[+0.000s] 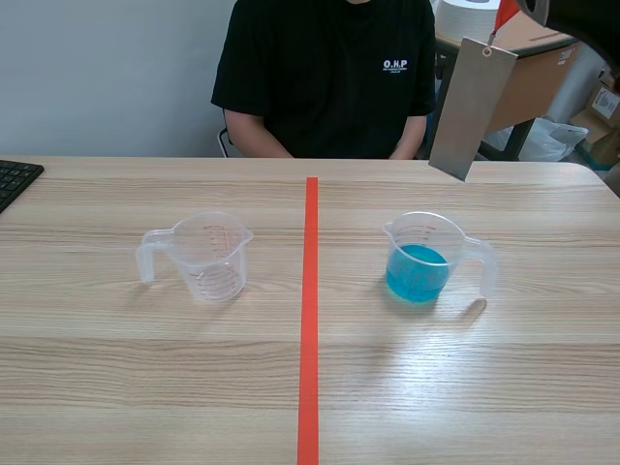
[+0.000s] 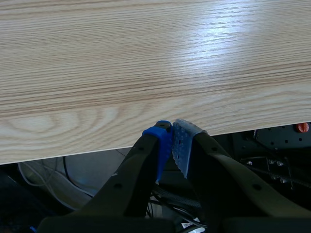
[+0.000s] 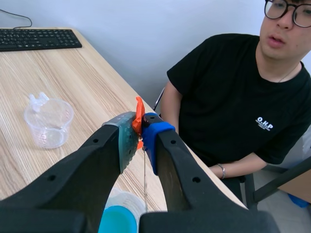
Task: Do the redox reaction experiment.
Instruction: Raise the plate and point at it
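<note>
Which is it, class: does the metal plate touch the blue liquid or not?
Apart. The scene view shows the metal plate hanging above the blue liquid, with bare table between them.

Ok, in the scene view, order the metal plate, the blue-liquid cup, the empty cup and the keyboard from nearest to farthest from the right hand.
1. Metal plate: hanging from the right hand by its orange tab.
2. Blue-liquid cup: on the right, below the plate.
3. Empty cup: on the left side.
4. Keyboard: far left edge.
</note>
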